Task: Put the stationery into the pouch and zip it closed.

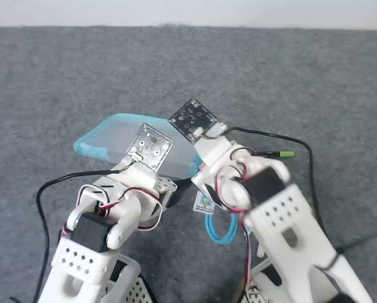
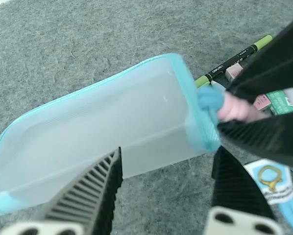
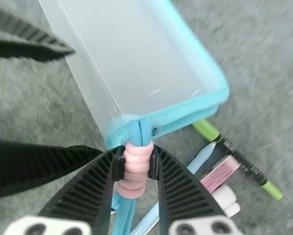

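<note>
The translucent pouch (image 1: 119,136) with light blue trim lies on the grey mat between both arms. My right gripper (image 3: 136,152) is shut on the pink beaded zipper pull (image 3: 135,171) at the pouch's (image 3: 136,63) corner. My left gripper (image 2: 166,196) stands open, its fingers (image 2: 95,191) astride the pouch's (image 2: 102,132) long edge and apart from it. The right gripper's black jaws also show holding the pink pull (image 2: 237,108). Beside that corner lie a green-and-black pen (image 3: 239,161), a pink eraser (image 3: 220,175) and a light blue pen (image 3: 201,156). I cannot tell whether the zip is open.
A blue cord loop (image 1: 220,230) with a small printed tag (image 1: 204,203) lies between the arms' bases. The green pen tip (image 1: 280,153) pokes out to the right of the right arm (image 1: 270,202). Black cables trail on both sides. Bare grey mat stretches beyond the pouch.
</note>
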You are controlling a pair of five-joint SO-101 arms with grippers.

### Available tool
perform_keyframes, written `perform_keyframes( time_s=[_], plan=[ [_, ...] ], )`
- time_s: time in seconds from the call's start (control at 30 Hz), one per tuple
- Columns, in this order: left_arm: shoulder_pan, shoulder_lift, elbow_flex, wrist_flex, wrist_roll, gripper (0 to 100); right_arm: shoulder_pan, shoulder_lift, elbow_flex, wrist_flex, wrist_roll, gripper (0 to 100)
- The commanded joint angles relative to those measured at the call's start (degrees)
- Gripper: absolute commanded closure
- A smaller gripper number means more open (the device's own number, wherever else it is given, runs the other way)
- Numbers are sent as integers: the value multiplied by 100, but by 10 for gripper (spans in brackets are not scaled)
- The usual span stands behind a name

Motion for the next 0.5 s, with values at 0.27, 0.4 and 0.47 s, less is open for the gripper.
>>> perform_keyframes(
  time_s=[0.27, 0.4, 0.47],
  plan=[
    [35, -97, 145, -800, 105, 716, -444, 207, -791, 13, -79, 992],
    [281, -141, 136, -633, 123, 716, -418, 259, -818, -22, -53, 992],
    [352, -141, 127, -545, 105, 707, -365, 233, -835, -4, -53, 992]
  ],
)
